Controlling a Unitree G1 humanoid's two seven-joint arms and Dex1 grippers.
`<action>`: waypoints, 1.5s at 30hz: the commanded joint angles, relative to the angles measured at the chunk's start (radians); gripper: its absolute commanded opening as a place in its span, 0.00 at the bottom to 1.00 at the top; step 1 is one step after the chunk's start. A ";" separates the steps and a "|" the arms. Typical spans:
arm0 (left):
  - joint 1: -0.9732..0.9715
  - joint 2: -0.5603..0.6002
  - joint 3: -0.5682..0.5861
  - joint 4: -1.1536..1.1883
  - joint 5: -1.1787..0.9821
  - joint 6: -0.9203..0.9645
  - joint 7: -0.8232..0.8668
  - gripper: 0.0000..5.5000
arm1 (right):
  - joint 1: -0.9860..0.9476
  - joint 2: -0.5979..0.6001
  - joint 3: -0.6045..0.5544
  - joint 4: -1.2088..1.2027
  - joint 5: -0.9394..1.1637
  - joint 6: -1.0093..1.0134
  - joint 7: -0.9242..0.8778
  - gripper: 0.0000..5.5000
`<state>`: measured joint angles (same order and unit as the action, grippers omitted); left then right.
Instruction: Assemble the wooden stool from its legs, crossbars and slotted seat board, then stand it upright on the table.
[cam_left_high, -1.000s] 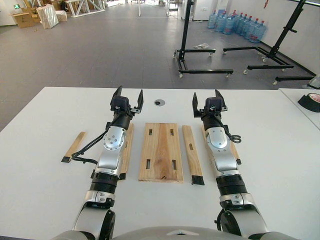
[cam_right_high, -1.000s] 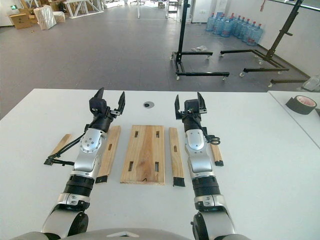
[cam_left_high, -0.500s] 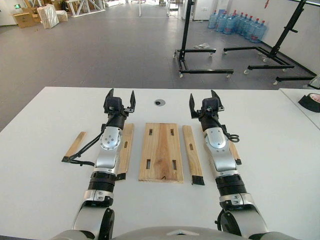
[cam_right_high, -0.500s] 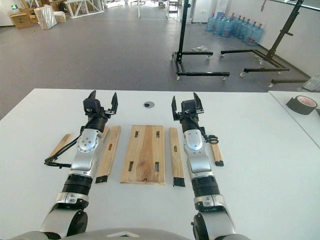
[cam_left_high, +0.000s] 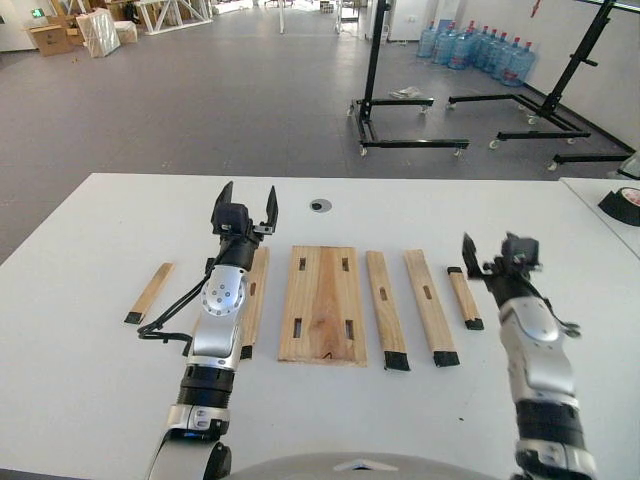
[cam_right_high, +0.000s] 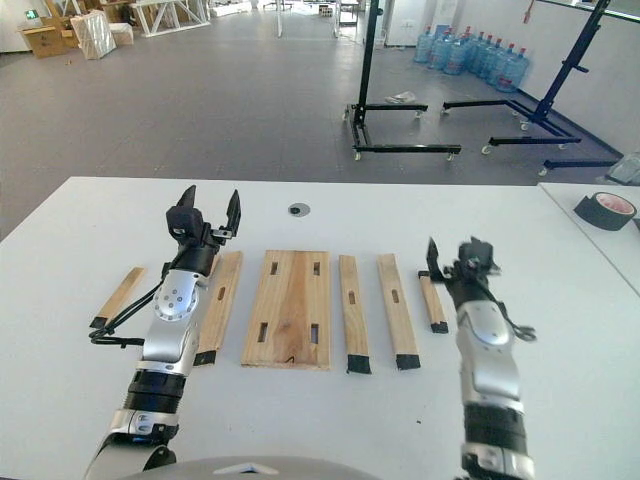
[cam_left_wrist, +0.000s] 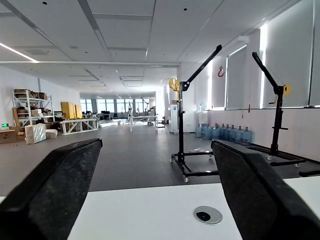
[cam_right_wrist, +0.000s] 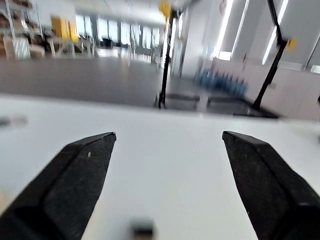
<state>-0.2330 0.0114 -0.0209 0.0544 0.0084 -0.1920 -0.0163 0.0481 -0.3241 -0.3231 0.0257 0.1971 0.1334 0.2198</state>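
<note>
The slotted seat board (cam_left_high: 322, 303) lies flat mid-table. Right of it lie two long legs (cam_left_high: 385, 308) (cam_left_high: 430, 305) with dark ends, then a short crossbar (cam_left_high: 464, 298). A third long leg (cam_left_high: 255, 298) lies left of the board, partly under my left arm, and a short crossbar (cam_left_high: 150, 292) lies farther left. My left gripper (cam_left_high: 245, 205) is open above that leg's far end, holding nothing. My right gripper (cam_left_high: 497, 252) is open just right of the right crossbar's far end, empty. Both wrist views show wide-apart black fingers (cam_left_wrist: 55, 195) (cam_right_wrist: 65, 185) over bare table.
A round cable hole (cam_left_high: 320, 205) sits in the table beyond the board. A black tape roll (cam_left_high: 620, 203) rests on a neighbouring table at the right. Black wheeled stands (cam_left_high: 410, 100) and water bottles (cam_left_high: 480, 45) stand on the floor far behind.
My right arm has swung to the right off the parts, uncovering the second right leg and the crossbar. My left gripper shifted slightly sideways and stays open.
</note>
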 joint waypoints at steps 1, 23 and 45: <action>0.037 -0.013 -0.011 -0.060 0.009 0.044 0.013 0.73 | 0.146 0.003 0.001 -0.045 0.038 0.082 0.054 0.72; 0.076 -0.014 0.009 -0.137 -0.003 0.085 0.018 0.73 | 0.127 -0.062 0.028 -0.087 -0.024 0.034 0.046 0.72; 0.071 -0.014 0.013 -0.138 -0.012 0.092 0.006 0.74 | 0.172 -0.048 0.087 -0.036 0.074 0.431 0.088 0.40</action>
<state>-0.1682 -0.0041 -0.0103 -0.0739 0.0013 -0.1171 -0.0093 0.1739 -0.3717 -0.2452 -0.0564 0.2759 0.4667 0.3083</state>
